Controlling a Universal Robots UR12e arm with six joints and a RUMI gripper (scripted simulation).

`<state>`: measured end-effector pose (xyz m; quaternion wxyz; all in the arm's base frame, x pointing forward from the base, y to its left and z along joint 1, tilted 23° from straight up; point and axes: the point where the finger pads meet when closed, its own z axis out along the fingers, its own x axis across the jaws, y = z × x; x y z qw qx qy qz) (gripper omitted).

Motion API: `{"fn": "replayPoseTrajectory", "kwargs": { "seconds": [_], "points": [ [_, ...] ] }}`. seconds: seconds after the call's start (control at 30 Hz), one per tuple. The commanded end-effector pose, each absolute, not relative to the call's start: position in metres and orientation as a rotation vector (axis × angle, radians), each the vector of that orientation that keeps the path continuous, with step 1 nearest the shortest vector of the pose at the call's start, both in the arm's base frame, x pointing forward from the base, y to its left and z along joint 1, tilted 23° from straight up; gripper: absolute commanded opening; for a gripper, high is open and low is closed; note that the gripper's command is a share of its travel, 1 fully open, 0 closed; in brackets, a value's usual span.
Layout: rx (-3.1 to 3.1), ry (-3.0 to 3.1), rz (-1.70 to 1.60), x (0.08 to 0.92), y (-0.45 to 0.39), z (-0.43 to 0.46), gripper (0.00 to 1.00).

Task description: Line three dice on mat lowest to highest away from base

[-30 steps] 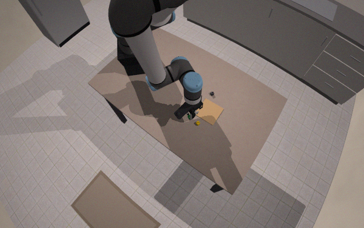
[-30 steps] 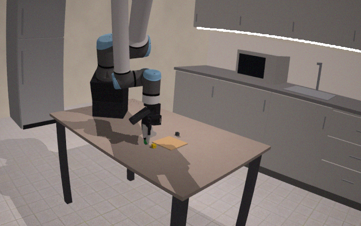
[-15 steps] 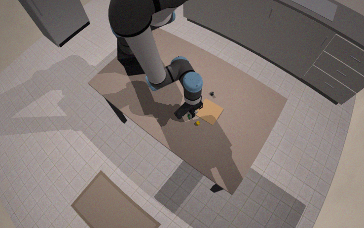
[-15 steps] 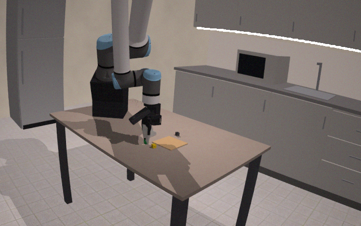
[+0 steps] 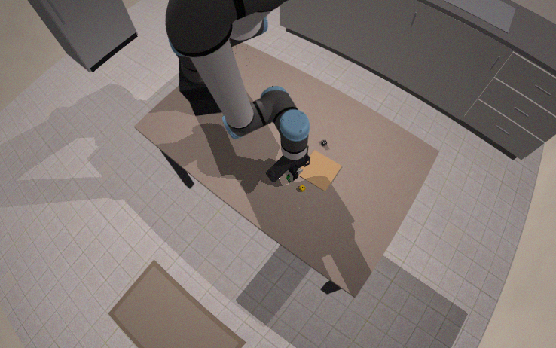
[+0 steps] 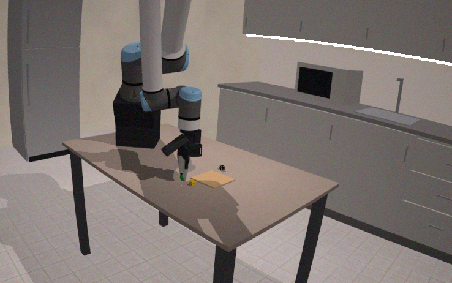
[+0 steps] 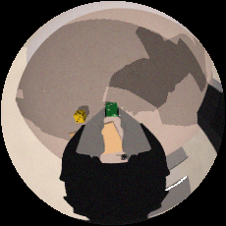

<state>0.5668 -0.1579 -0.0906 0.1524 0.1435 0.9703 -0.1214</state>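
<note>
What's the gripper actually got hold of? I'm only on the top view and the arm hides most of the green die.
Observer: The wrist view shows the green die pinched by the gripper, a fingertip at either side.

Operator: How high is it? I can't judge that from overhead.

Observer: In the exterior view it is low, close to the table; I can't tell whether it touches.

Operator: And what's beyond my top edge, by the sink?

Observer: A microwave, left of the sink in the exterior view.
</note>
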Motion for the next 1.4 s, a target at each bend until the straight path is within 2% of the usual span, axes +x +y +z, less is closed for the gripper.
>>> {"fn": "replayPoseTrajectory", "kwargs": {
  "seconds": [0.0, 0.5, 1.0, 1.37],
  "points": [
    [0.412, 2.783, -0.348, 0.567, -0.158, -0.09, 0.03],
    [0.412, 2.783, -0.348, 0.563, -0.153, -0.075, 0.03],
    [0.412, 2.783, -0.348, 0.545, -0.134, -0.012, 0.03],
    [0.412, 2.783, -0.348, 0.541, -0.13, 0.002, 0.03]
  ]
}}
